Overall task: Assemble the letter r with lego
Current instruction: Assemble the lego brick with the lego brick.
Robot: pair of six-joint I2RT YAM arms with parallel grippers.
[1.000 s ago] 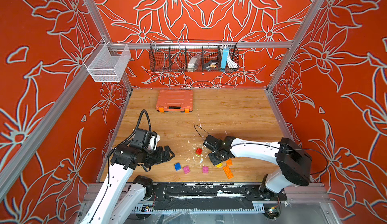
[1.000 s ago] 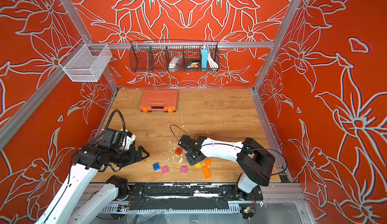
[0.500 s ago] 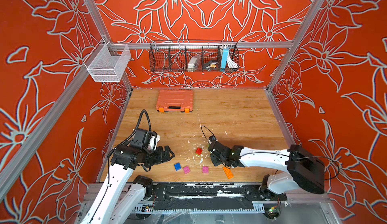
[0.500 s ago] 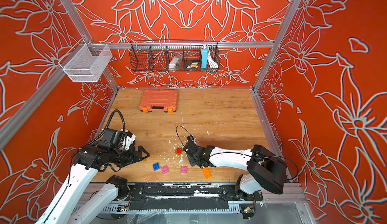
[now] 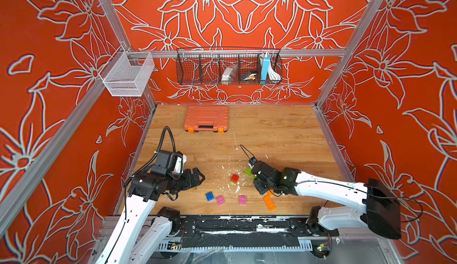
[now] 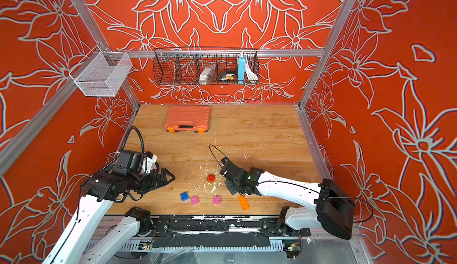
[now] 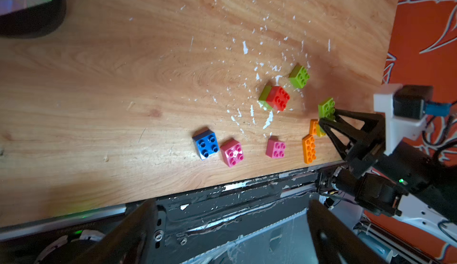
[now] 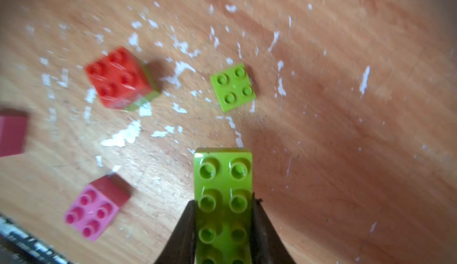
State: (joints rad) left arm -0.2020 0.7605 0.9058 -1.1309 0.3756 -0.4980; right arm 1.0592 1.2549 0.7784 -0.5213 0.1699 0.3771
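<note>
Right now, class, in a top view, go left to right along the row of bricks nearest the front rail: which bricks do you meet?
In order: blue brick → first pink brick → second pink brick → long orange brick.

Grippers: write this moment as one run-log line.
right gripper: shut on long green brick | left gripper: open, empty | red-green stack: on table

A red brick (image 6: pixel 211 178) sits on a green brick on the wooden table (image 6: pixel 259 136). Closer to the front edge, a blue brick (image 6: pixel 184 196), a pink brick (image 6: pixel 194 200), a second pink brick (image 6: pixel 217 199) and a long orange brick (image 6: pixel 243 203) form a loose row. An orange toolbox (image 6: pixel 187 118) lies well apart, at the far side.
</note>
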